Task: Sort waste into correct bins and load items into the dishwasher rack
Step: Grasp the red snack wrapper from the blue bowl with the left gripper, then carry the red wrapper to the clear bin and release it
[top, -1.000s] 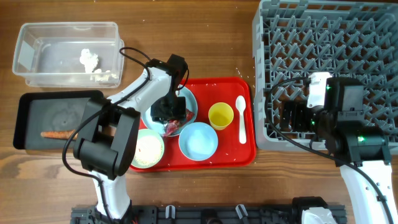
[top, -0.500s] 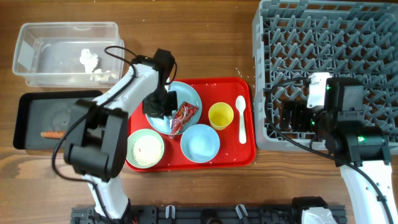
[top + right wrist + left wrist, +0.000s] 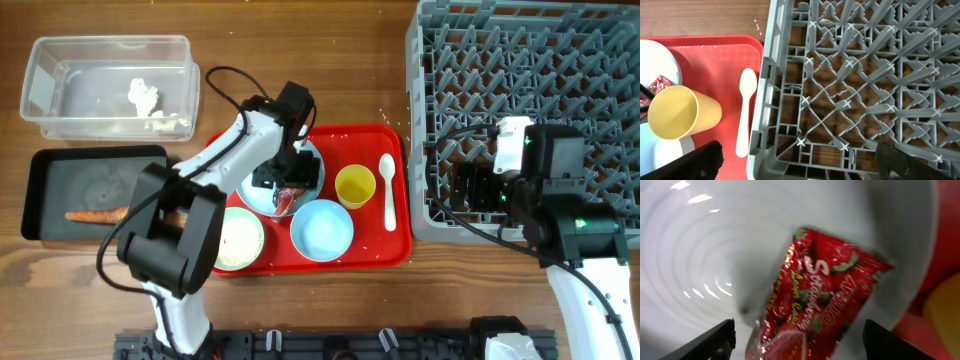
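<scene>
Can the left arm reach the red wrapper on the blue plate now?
Probably yes: the left gripper hangs open right over the wrapper, one finger on each side, and nothing covers it on the plate.

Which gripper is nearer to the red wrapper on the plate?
Left. The left gripper hangs right over the wrapper, open around it; the right gripper is far off, above the edge of the dishwasher rack.

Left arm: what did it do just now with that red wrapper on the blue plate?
The left gripper swung left off the small red printed wrapper, then came back over it, jaws open on either side, gripping nothing. The wrapper stayed on the round pale-blue plate. The right gripper and the small yellow cup did not move.
</scene>
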Motion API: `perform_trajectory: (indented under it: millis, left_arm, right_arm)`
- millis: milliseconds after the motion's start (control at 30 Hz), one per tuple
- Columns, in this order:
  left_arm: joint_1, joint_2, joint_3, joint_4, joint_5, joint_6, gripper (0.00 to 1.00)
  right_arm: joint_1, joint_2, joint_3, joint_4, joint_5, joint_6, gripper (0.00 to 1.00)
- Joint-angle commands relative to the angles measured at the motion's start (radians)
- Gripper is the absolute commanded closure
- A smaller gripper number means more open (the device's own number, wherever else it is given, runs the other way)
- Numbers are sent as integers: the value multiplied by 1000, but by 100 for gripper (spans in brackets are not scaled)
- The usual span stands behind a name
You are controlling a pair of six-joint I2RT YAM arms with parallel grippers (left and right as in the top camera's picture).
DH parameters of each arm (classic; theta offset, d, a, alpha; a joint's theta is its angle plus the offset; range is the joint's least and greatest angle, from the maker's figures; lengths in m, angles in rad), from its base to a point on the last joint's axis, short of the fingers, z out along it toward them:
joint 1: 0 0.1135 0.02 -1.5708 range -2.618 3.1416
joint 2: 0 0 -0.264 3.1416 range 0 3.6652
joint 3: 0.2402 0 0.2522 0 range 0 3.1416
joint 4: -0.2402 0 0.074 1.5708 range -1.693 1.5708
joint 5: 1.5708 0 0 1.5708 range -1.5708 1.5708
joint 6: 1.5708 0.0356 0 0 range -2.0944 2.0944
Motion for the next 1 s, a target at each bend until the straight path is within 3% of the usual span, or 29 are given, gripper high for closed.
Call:
perform_trajectory:
  millis: [0,67,133,267,367,533,700,767,967]
  left_arm:
    - [-2,34,-4,3,-47,16,16]
    - [-2,47,-4,3,-46,16,17]
    - [-3,54,-4,-1,-27,16,25]
    - [-4,60,-4,-1,-5,16,75]
    - [-2,59,-4,-1,-5,16,96]
    - [32,39,29,-48,-56,17,96]
    - [143,-70,205,-123,-195,17,96]
    - [219,-109,276,-94,-223,17,96]
    - [483,-123,310,206,-223,-17,96]
  right_arm:
    - [5,0,21,-1,-9,13,0]
    - [5,0,21,-1,-9,14,0]
    - [5,0,21,-1,-8,14,0]
    - [5,0,21,-2,-9,14,0]
    - [5,0,21,-2,-9,13,0]
    - [5,0,21,-2,-9,13,0]
    - [5,0,21,0,-9,13,0]
    - [5,0,21,0,-8,14,0]
    - [5,0,21,0,-8,13,0]
